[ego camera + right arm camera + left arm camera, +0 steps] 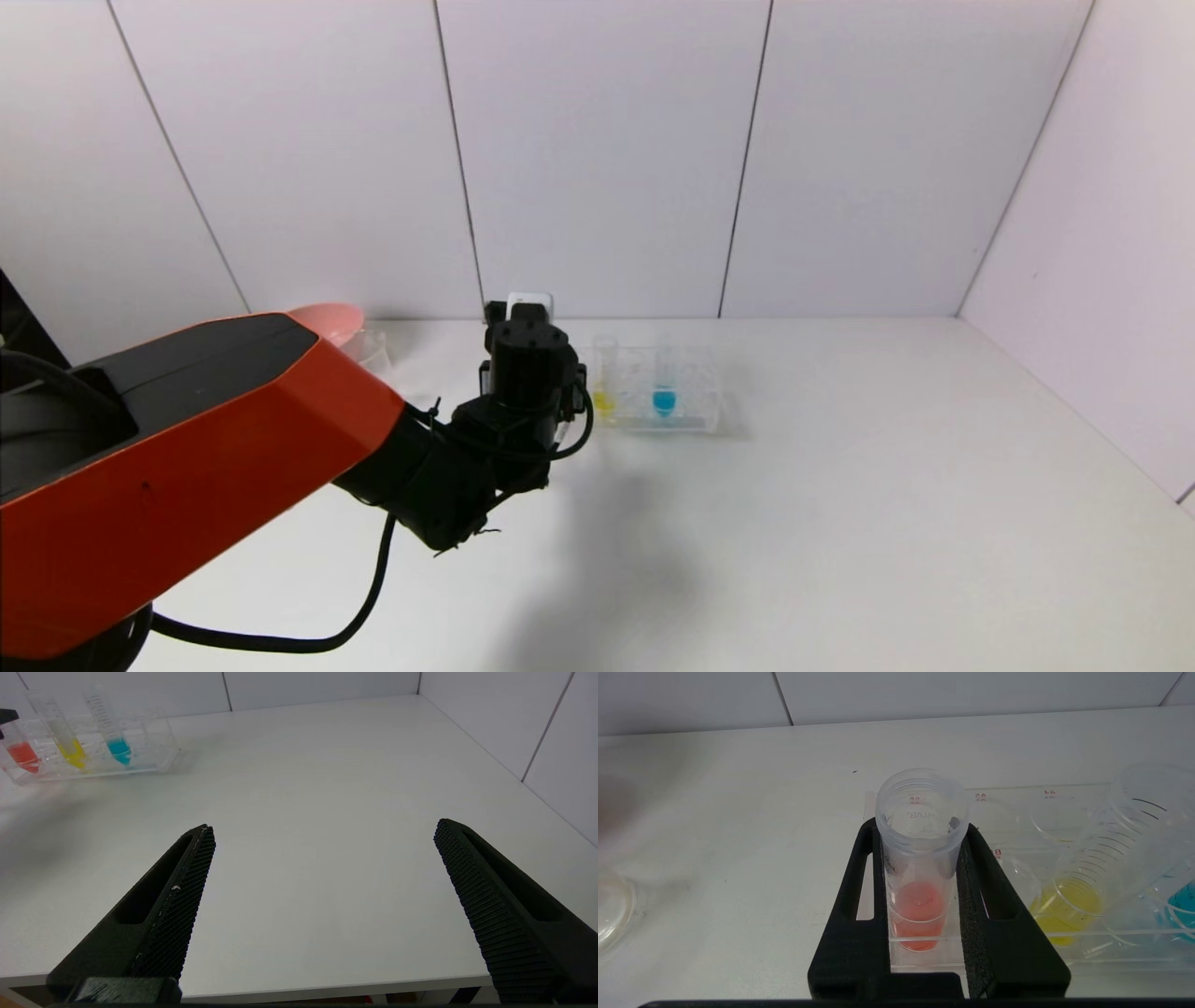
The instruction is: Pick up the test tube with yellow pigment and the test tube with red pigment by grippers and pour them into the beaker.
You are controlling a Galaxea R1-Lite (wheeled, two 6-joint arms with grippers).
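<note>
The red tube is seen clamped between the black fingers of the left gripper while seated upright at the end of the clear rack, just beside the yellow tube and the blue tube. The right gripper is held wide apart over the white table, well away.

A white table carried everything, and it met white panelled walls at its far and right edges. A clear many-holed tube rack stood on it near the far wall, near the middle. A pink bowl sat farther left by the same wall, with the rim of a clear glass vessel just beside it, both partly hidden.
</note>
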